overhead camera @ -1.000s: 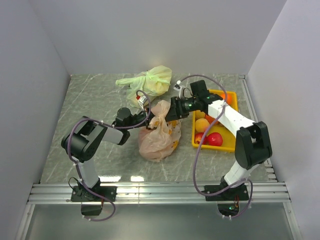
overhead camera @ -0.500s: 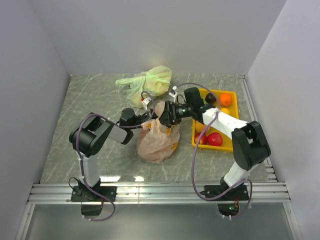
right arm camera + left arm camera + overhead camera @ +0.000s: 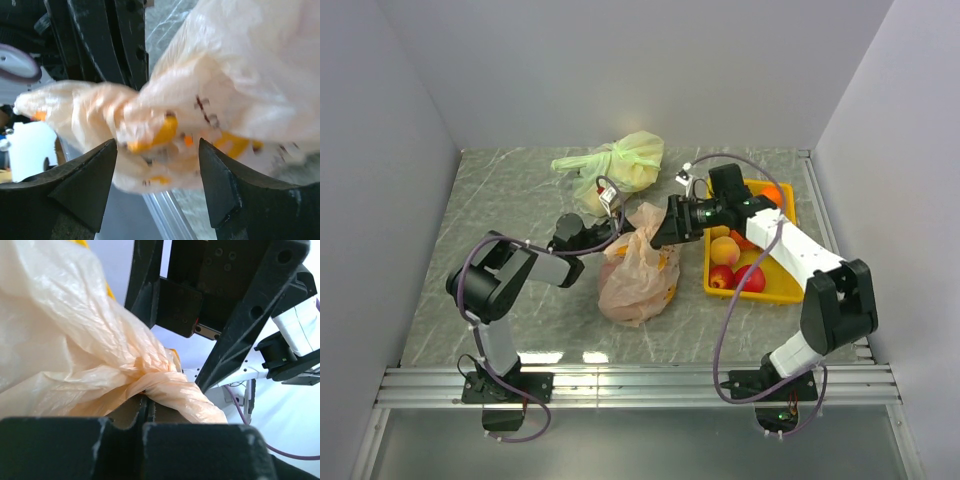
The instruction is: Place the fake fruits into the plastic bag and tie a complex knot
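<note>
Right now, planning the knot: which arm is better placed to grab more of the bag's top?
Right, probably. The right gripper is open with the plastic bag just ahead of it; the left gripper is shut on a twisted strip of it.

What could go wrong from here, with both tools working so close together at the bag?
The left tool pinches a twisted strip of the thin plastic bag; a hard pull may tear it. The right tool stands open right beside it, so the two may collide. Several fake fruits lie in the yellow tray; knotting now would leave them out.
</note>
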Motion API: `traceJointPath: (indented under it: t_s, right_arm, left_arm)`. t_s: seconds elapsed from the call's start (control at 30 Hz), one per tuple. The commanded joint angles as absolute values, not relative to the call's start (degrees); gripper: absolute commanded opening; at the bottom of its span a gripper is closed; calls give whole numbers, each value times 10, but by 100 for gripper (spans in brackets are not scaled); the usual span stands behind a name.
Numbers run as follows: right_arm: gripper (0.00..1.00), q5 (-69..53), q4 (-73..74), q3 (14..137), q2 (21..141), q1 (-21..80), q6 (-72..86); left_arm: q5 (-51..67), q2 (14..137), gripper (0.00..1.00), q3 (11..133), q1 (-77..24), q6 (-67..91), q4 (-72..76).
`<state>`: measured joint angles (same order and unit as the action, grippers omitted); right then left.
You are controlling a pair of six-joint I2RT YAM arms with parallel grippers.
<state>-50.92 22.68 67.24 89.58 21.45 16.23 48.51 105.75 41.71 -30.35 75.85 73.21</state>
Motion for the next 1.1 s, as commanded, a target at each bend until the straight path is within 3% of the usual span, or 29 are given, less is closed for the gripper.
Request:
traceJointPath:
  t_s: [0.0,0.3,0.63,0.77,0.87,0.9,0.93,1.03,1.07]
  right_arm:
    - [73,-526,332,699,860,207,94]
    - [72,-582,206,666,944,228,213]
    - [70,-694,-231,668,1027,306,505]
    - [70,-701,-329,685,1059,329,589]
    - [69,-704,-296,673,1058,325,574]
    - [69,-702,-241,678,1052,323,492]
    - [69,-680,-83,686,1039,320,430]
    - [70,-615,143,724,1020,309,243]
    - [76,-605,176,740,1016,306,213]
  left_arm:
    - [480,1029,0,412,-303,727,798]
    - [482,1039,0,417,-316,739,813]
    - [511,990,0,386,-294,699,760]
    - [533,961,0,342,-265,663,711]
    - [534,963,0,336,-263,648,698]
    - [534,968,0,339,-263,646,699]
    - [534,980,0,345,-263,649,701]
    - [541,1005,0,360,-263,665,724]
    - [541,1011,0,361,-264,671,743]
